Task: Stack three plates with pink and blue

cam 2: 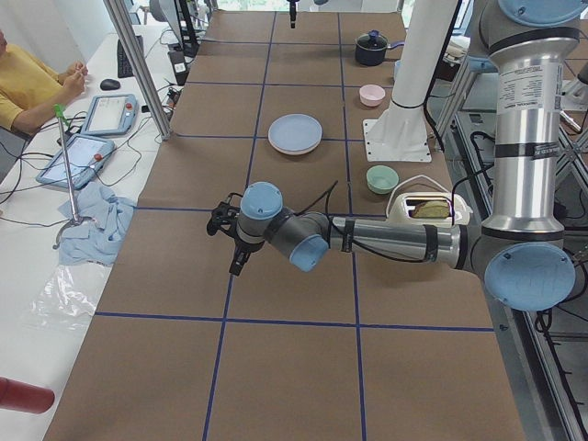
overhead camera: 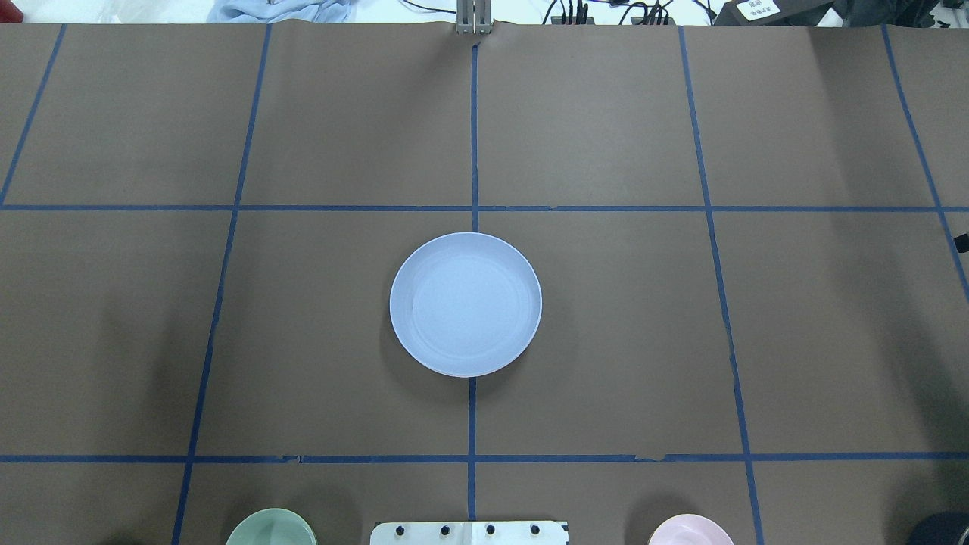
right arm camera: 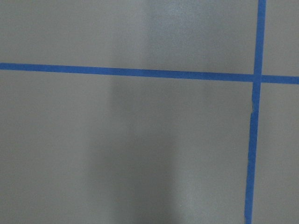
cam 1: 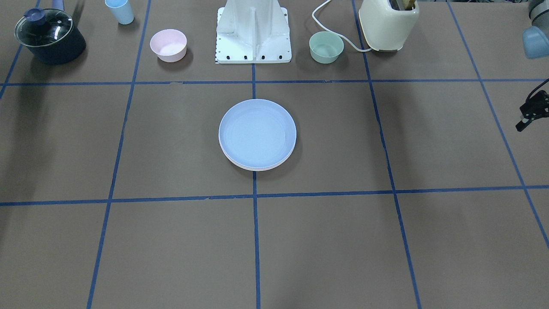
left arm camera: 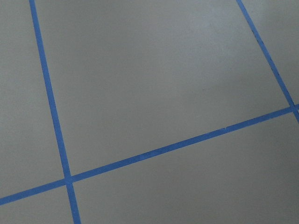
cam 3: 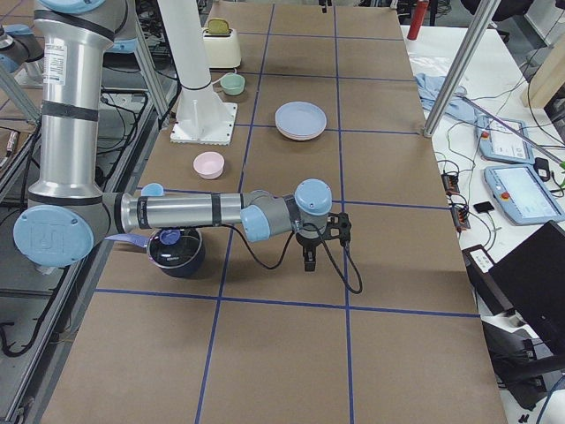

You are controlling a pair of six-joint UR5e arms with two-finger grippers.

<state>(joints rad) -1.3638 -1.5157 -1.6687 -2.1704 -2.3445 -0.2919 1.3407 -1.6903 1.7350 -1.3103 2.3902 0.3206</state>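
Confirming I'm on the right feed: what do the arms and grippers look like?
The left arm and right arm are silver tubes with pale blue joint caps and printed labels. The left gripper and right gripper are small, black, trailing black cables.

Brown table (overhead camera: 606, 113), blue tape grid (overhead camera: 474, 136), white side bench (cam 2: 18, 276)

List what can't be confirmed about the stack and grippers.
- Lower plates: covered by the blue plate; front view shows only thin rims, overhead none.
- Left gripper jaws: front view, tiny, at frame edge.
- Right gripper jaws: too small in left view, cut off overhead.
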